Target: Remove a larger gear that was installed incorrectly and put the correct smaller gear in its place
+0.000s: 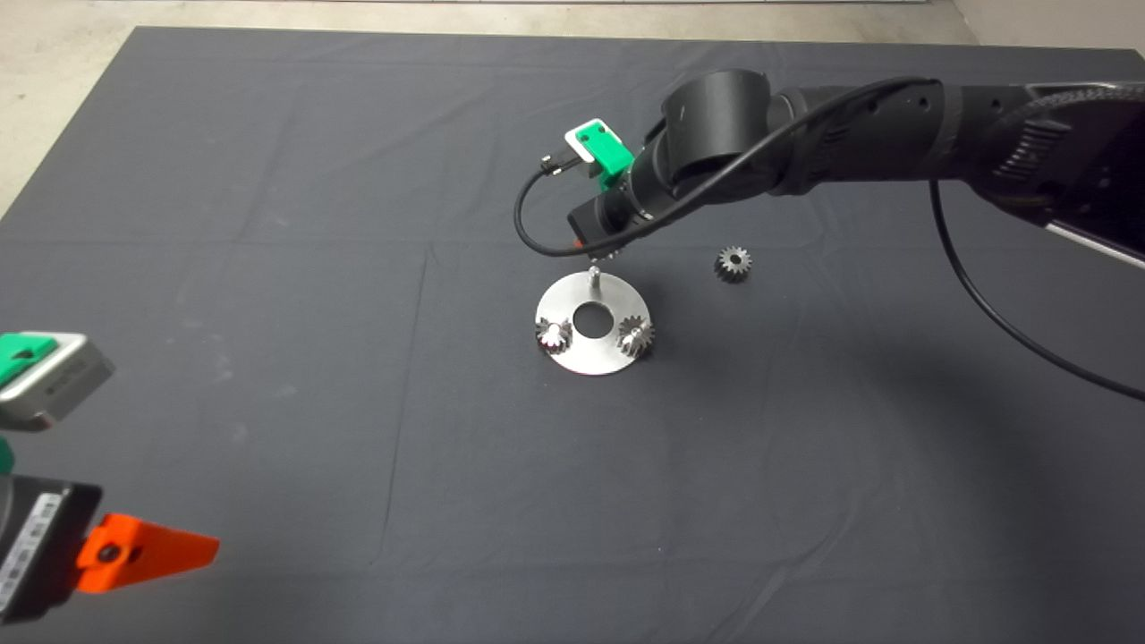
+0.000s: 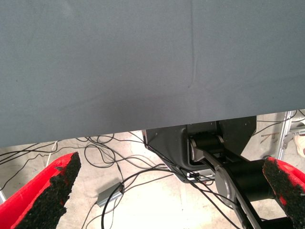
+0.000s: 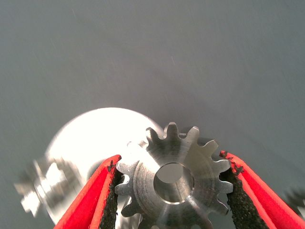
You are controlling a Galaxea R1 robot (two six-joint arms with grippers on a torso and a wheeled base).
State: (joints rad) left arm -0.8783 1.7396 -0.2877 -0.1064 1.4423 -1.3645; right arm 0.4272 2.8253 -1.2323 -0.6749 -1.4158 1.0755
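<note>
Shiny silver-grey metal, flared cone-like teeth, round centre hole: larger gear sits clamped betw. the black pads of the right gripper, jaws closed on its toothed rim, just above the round steel plate. Plate carries 2 small bright gears plus 1 bare pin. Smaller gear, dark w/ fine teeth, lies on the table nearby. Left gripper parked at table edge, jaws wide.

A dark mat covers the table, pale concrete floor beyond, cables strewn there.
</note>
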